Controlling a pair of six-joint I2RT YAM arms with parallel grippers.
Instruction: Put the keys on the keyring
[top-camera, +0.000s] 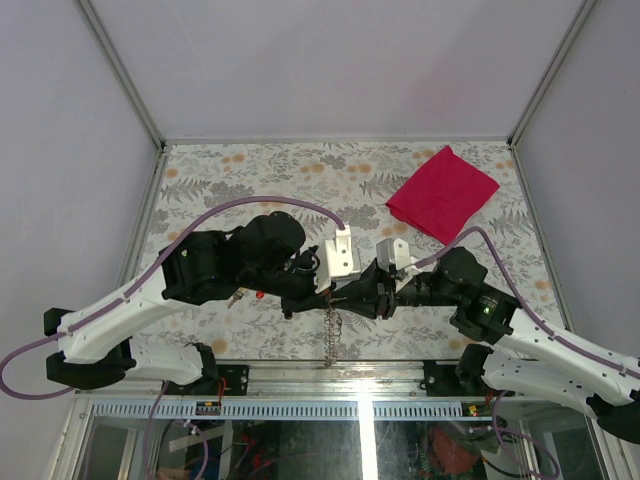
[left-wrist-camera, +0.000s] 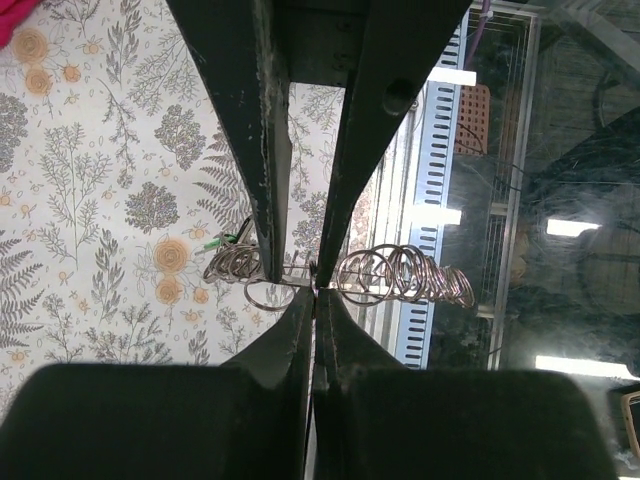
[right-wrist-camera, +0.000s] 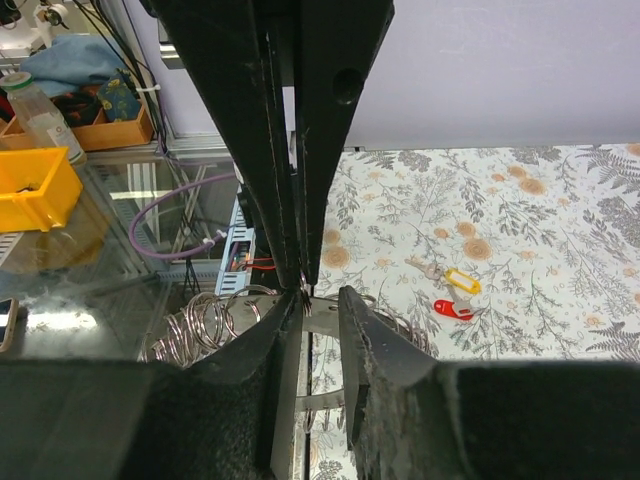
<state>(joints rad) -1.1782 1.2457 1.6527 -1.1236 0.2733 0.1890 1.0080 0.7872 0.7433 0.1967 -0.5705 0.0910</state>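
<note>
Your left gripper (left-wrist-camera: 315, 300) is pinched tight on the keyring chain (left-wrist-camera: 400, 275), which hangs close to the near edge of the table (top-camera: 250, 170). Your right gripper (right-wrist-camera: 320, 305) stands narrow with ring metal in the gap; you cannot tell whether it grips. The yellow key (right-wrist-camera: 463, 280) and red key (right-wrist-camera: 452, 309) lie just beside each other on the table, largely hidden beneath the left arm in the top view. Open room lies on the far side, up to the red cloth (top-camera: 442, 192).
</note>
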